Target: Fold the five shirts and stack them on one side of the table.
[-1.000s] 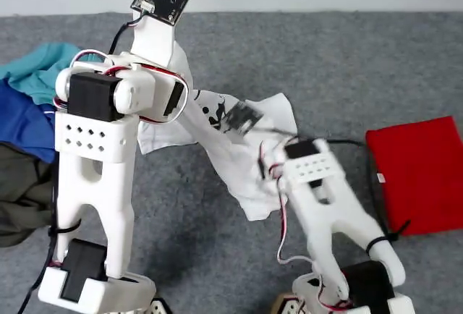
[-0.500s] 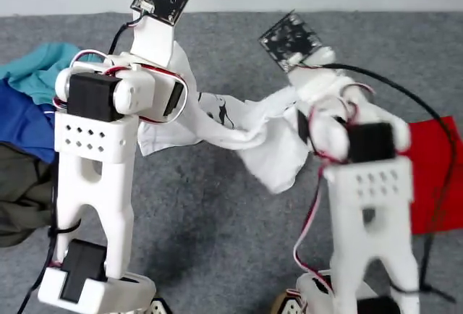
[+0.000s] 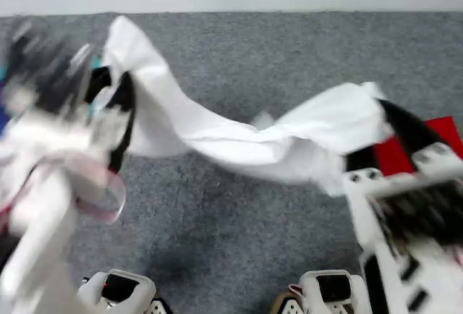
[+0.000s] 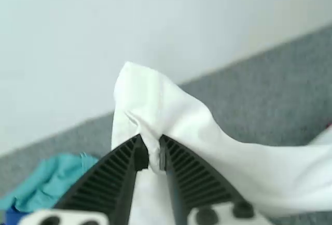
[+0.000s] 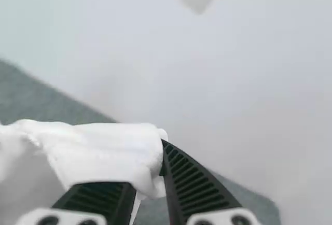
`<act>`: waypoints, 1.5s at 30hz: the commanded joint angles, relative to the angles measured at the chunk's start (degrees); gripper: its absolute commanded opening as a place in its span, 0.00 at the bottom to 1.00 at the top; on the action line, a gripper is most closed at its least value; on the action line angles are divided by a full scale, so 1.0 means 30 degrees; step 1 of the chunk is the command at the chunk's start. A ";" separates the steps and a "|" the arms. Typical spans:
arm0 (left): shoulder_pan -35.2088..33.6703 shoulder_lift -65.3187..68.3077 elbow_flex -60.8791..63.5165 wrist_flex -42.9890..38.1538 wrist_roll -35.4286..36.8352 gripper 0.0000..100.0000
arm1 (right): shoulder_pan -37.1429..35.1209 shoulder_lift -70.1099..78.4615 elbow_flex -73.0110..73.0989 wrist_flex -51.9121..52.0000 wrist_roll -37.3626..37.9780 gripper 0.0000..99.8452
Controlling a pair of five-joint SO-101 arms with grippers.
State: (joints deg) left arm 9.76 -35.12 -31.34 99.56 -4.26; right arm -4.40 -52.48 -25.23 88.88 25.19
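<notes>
In the high view the white shirt [image 3: 239, 137] hangs above the counter [image 3: 239, 227]. It is strung as a long band from the upper left of the frame, where one end rises in a peak, down through a sagging middle and up to a bunched end at centre right. The left arm [image 3: 43, 162] fills the left side of that frame and the right arm [image 3: 412, 213] the lower right. Each stands at its own end of the cloth. The red shirt [image 3: 394, 156] lies at the right edge, partly covered by the right arm.

How the cloth is held shows best in the wrist views. In the left wrist view the left gripper [image 4: 150, 157] has its two black fingers pressed together on a pinched fold of the white shirt [image 4: 171, 116]. The cloth stands up in a point past the tips and trails away across the grey counter [image 4: 275, 74]. That view also takes in a teal shirt [image 4: 46, 183] crumpled on the counter beside a scrap of blue cloth [image 4: 10, 217], with a pale wall [image 4: 104, 17] behind.

In the right wrist view the right gripper [image 5: 153, 170] is clamped on a thin fold of the white shirt [image 5: 93, 147]. The fold drapes over one finger and hides its tip. Beyond it lie a strip of counter [image 5: 31, 90] and the wall [image 5: 233, 80].
</notes>
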 commanded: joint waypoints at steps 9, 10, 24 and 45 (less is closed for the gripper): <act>-0.0176 -0.2989 0.4322 -0.0147 -0.0059 0.01 | 0.3238 0.0278 -0.3575 0.0542 -0.0410 0.01; -0.0176 -0.3048 0.4733 -0.0322 -0.0059 0.01 | 0.3238 0.0484 -0.3575 0.0718 -0.0410 0.01; -0.1348 -0.2432 1.5487 -0.9231 -0.0029 0.01 | 0.3150 0.7341 0.5919 -0.7194 -0.0440 0.01; -0.3634 0.5802 1.4432 -1.5062 -0.0088 0.01 | 0.1480 2.3722 -0.5480 -1.3553 -0.2491 0.01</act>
State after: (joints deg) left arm 0.97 -18.59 14.99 55.25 -4.00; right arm 0.35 14.42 -31.56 45.71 18.15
